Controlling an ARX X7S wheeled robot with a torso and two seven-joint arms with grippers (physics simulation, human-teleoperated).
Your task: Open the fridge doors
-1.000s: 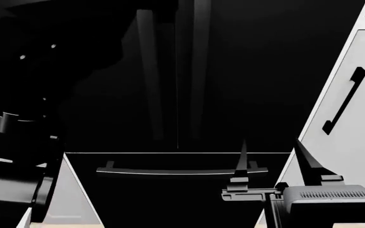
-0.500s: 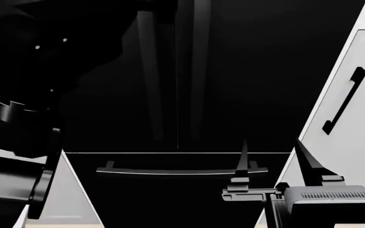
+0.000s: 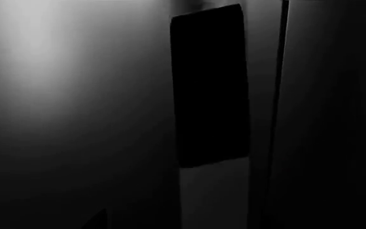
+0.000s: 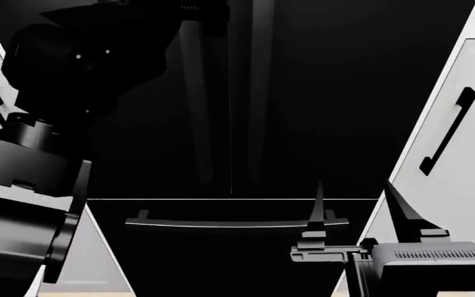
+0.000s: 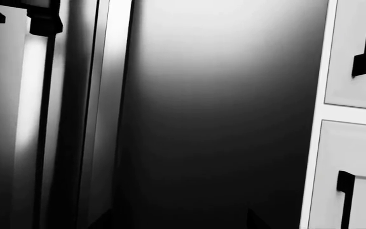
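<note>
Since a second ago the left arm point(image 4: 39, 179) has been raised and swung inward toward the top of the fridge doors point(image 4: 320, 93), its upper bulk now reaching the left handle point(image 4: 195, 105) near the top edge of the head view; the right gripper point(image 4: 355, 213) has stayed where it was, low and in front of the drawer point(image 4: 221, 260).

Nothing of the task is done as yet. Both doors are seen shut, their glossy black panels flush and the centre seam point(image 4: 232, 124) closed, filling the middle of the head view between the white cabinets point(image 4: 469, 185). No inner face or bin is exposed. Both doors remain to be pulled open, and a grasp on a handle appears to be the step in hand.

The left gripper itself is hidden in the head view by the arm's dark mass. In the left wrist view a dark upright block point(image 3: 209, 86) is seen close against the door beside the seam, but whether it is a finger or the handle cannot be told, so neither its opening nor any contact can be judged.

The right gripper is spread wide, its two tapered fingers point(image 4: 398, 210) well apart and pointing upward. Nothing is held and nothing is touched by it.
</note>
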